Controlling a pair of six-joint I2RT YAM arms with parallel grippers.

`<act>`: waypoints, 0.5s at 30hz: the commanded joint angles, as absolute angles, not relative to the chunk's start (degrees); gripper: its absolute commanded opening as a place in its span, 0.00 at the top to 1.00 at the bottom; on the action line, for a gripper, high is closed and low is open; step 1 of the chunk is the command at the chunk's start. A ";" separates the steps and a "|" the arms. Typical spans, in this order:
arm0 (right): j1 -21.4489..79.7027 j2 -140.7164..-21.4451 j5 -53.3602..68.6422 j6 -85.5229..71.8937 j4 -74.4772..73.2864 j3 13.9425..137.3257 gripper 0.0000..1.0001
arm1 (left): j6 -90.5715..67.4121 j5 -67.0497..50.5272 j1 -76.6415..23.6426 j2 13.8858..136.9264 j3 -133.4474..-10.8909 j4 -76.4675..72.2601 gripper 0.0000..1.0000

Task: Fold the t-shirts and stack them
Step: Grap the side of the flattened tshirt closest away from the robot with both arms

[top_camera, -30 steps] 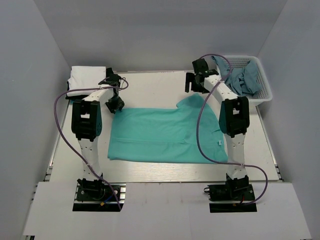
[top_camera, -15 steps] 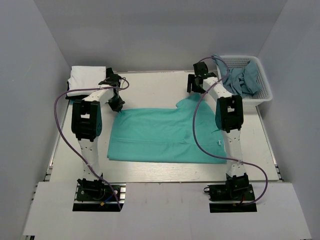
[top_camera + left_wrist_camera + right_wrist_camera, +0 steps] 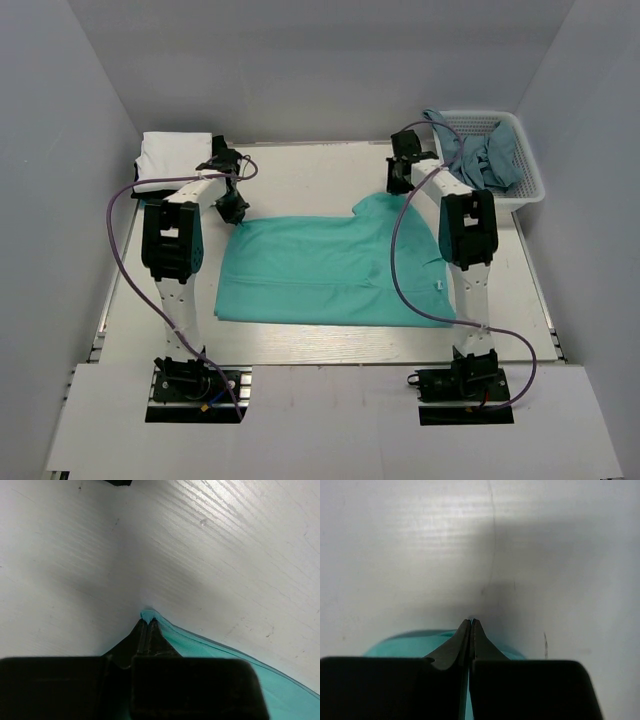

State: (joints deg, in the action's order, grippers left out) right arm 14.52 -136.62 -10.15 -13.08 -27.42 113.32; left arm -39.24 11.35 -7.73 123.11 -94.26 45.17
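A spread t-shirt (image 3: 320,275) is laid in the middle of the table (image 3: 300,170). Folded t-shirts (image 3: 175,155) are stacked behind it to the left. A basket (image 3: 527,192) holding crumpled shirts (image 3: 490,160) is set behind it to the right.

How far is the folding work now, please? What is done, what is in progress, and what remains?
Done: a folded white shirt lies at the far left. In hand: the turquoise shirt lies flat, and the left gripper and right gripper are shut on its far edge. Remaining: folding and stacking it, then the crumpled shirts in the basket.
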 commanded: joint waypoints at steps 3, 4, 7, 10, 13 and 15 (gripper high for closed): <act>15.47 -118.87 -10.28 -12.04 -22.18 101.27 1.00 | -38.58 13.27 -8.70 115.68 -92.03 47.37 1.00; 15.73 -114.65 -9.50 -12.22 -20.50 99.16 1.00 | -38.58 13.27 -8.70 114.53 -91.06 47.37 1.00; 15.56 -104.98 -6.61 -12.74 -18.81 87.14 1.00 | -38.06 13.97 -8.70 109.61 -87.20 45.97 1.00; 16.08 -95.68 -6.33 -13.80 -18.02 78.08 1.00 | -38.06 13.97 -8.70 105.05 -82.54 44.57 1.00; 16.43 -87.75 -6.77 -14.15 -18.81 70.50 1.00 | -38.58 14.06 -8.70 101.44 -77.53 42.72 1.00; 16.61 -83.53 -6.68 -14.41 -19.69 68.30 1.00 | -39.11 14.68 -8.70 97.57 -74.72 42.10 1.00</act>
